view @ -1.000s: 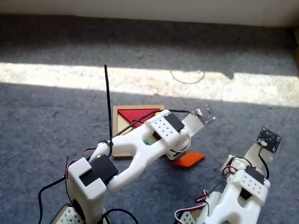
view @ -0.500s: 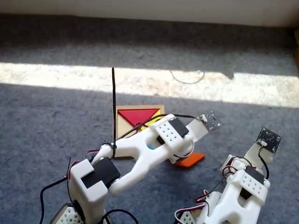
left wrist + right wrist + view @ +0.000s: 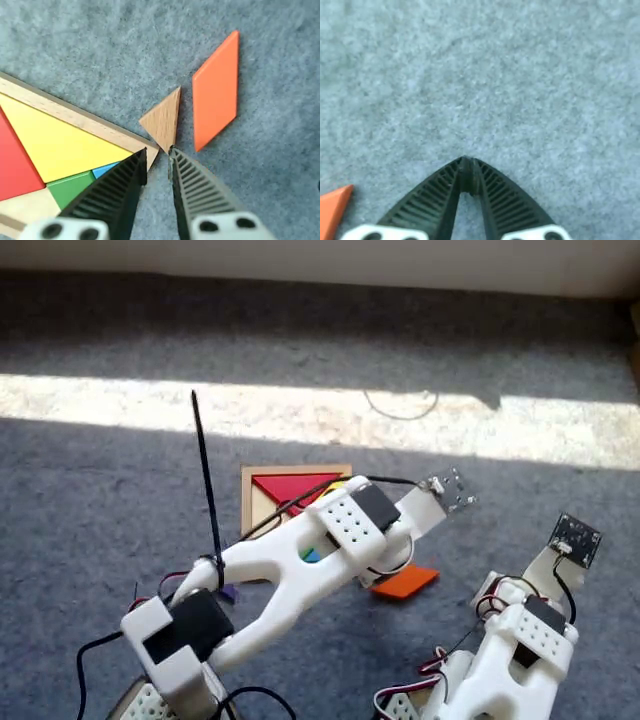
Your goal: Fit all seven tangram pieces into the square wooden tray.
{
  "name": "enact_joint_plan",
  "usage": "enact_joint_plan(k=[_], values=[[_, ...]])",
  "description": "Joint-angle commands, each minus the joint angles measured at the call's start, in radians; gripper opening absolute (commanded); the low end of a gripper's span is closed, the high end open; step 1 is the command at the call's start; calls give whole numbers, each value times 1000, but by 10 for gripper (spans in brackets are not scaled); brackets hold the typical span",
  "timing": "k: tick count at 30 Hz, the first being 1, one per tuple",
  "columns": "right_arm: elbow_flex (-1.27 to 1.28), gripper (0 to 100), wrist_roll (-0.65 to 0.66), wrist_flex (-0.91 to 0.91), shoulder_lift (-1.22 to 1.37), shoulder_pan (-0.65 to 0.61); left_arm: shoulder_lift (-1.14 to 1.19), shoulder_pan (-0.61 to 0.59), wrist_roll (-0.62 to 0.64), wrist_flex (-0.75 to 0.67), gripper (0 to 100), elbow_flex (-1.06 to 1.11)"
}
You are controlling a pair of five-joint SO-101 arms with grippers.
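The square wooden tray (image 3: pixel 75 116) holds a red triangle (image 3: pixel 15 160), a yellow triangle (image 3: pixel 65 145), a green piece (image 3: pixel 75 187) and a blue piece (image 3: pixel 107 169). A plain wood triangle (image 3: pixel 164 120) lies on the carpet just off the tray's corner. An orange parallelogram (image 3: pixel 215 92) lies beside it. My left gripper (image 3: pixel 158 151) hovers over that corner, narrowly open and holding nothing. In the high view the left arm (image 3: pixel 350 525) covers most of the tray (image 3: pixel 292 471). My right gripper (image 3: pixel 466 161) is shut over bare carpet.
Grey carpet runs all round, with a sunlit band behind the tray. The right arm (image 3: pixel 530 640) stands at the front right, nearer than the orange parallelogram (image 3: pixel 405 582). A small purple bit (image 3: pixel 228 592) shows by the left arm's lower link.
The left arm's lower part swung left, and its wrist shifted slightly right, then back over the tray's corner. The right arm has not moved.
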Motion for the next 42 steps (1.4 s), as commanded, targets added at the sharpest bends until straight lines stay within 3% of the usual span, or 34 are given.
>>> enact_joint_plan(k=[1,5,10,17,36,42], values=[[-54,4,3,-21,-13,-5,-154,-24,-11,54,81,-27],[-54,4,3,-21,-13,-7,-160,-76,-12,48,104,-27],[-54,4,3,-21,-13,-7,-44,-59,-6,37,218,-35],[-54,4,3,-21,-13,-7,151,-30,-5,-115,204,-39],[-54,4,3,-21,-13,-7,193,38,38,-97,200,-93],[-54,4,3,-21,-13,-7,269,39,38,-69,154,-185]])
